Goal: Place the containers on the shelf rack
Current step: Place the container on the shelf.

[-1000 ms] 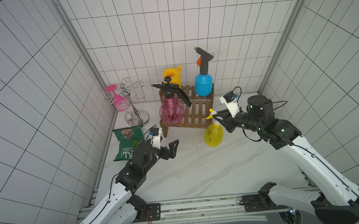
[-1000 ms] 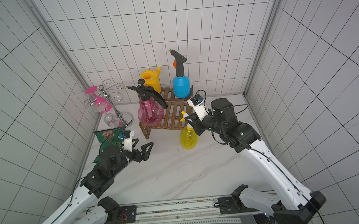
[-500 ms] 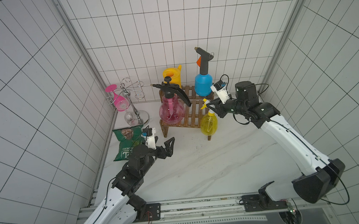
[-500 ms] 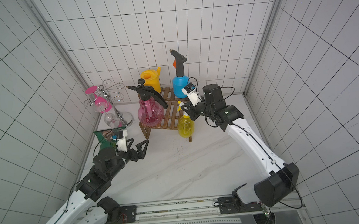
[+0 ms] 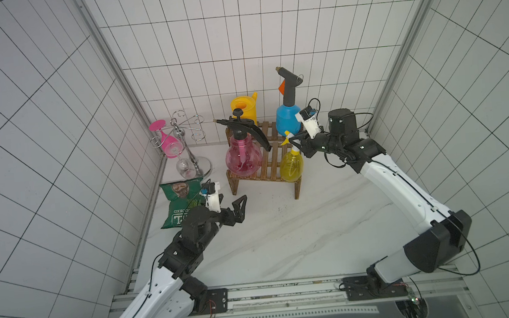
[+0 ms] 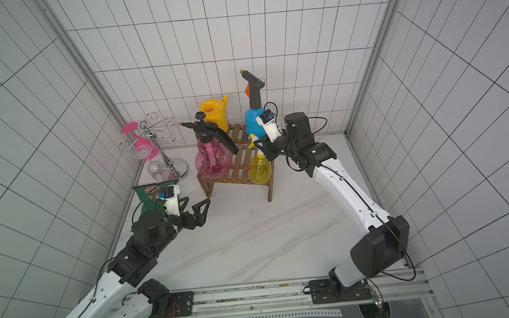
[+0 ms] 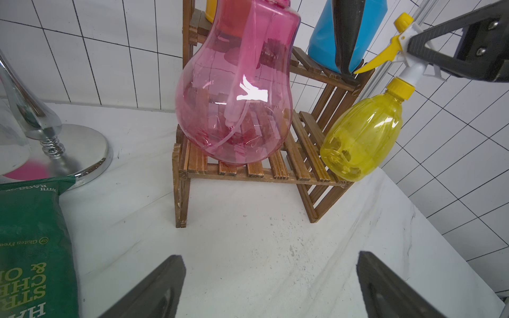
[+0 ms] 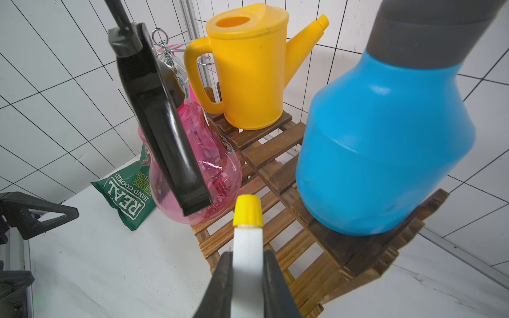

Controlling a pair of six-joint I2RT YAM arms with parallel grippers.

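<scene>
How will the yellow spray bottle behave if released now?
Probably tips: the yellow bottle is tilted at the shelf rack's edge. Looks empty, so likely light. Right claw pinches only its top, so it may swing.

The watering can and tall sprayer bottle are standing on the shelf rack's upper tier. Before them, the round pump sprayer is sitting on the lower tier, and the small trigger bottle is leaning at its right end.

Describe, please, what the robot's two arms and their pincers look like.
The left arm and right arm have smooth white shells, black joint housings and thin black cables looped outside. The left pincer and right pincer each have two black triangular open-frame fingers and a white camera mount.
</scene>
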